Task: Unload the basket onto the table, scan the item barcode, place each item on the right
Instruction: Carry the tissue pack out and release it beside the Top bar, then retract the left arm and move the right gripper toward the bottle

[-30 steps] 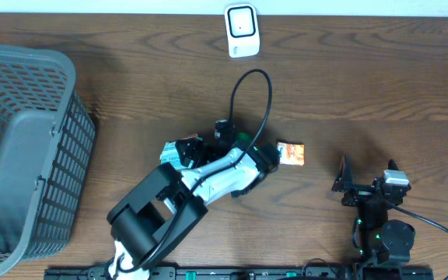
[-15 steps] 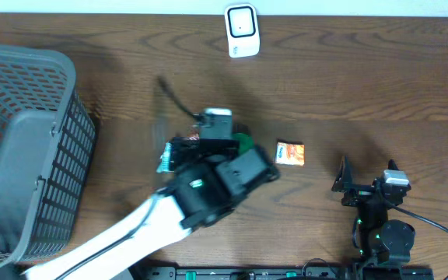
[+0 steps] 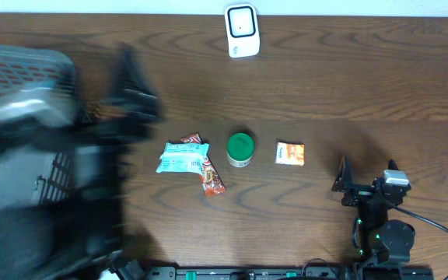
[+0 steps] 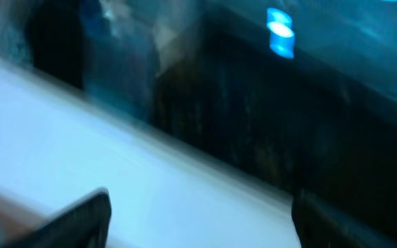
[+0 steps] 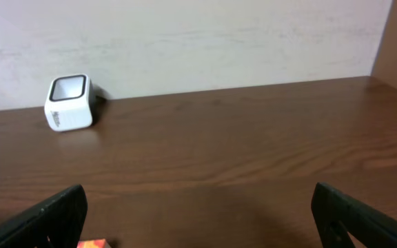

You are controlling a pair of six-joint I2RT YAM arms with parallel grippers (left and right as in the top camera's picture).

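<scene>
Four items lie in a row mid-table in the overhead view: a blue-white packet (image 3: 183,157), a red wrapper (image 3: 212,180), a green-lidded jar (image 3: 240,149) and a small orange box (image 3: 290,154). The white barcode scanner (image 3: 240,29) stands at the far edge and also shows in the right wrist view as the scanner (image 5: 69,102). My left gripper (image 3: 134,93) is a motion blur at the left, above the basket's rim. Its wrist view is smeared, with the left gripper (image 4: 198,224) open and holding nothing. My right gripper (image 3: 366,180) rests open near the front right, and the right gripper (image 5: 202,231) is empty.
A grey mesh basket (image 3: 6,233) fills the left side, partly hidden by the blurred left arm. A corner of the orange box (image 5: 92,243) peeks in at the bottom of the right wrist view. A pale wall runs behind the table's far edge.
The left arm has swung fast from over the middle items to the left, over the basket, uncovering the jar and packets. Nothing went with it. The right arm stayed still.
</scene>
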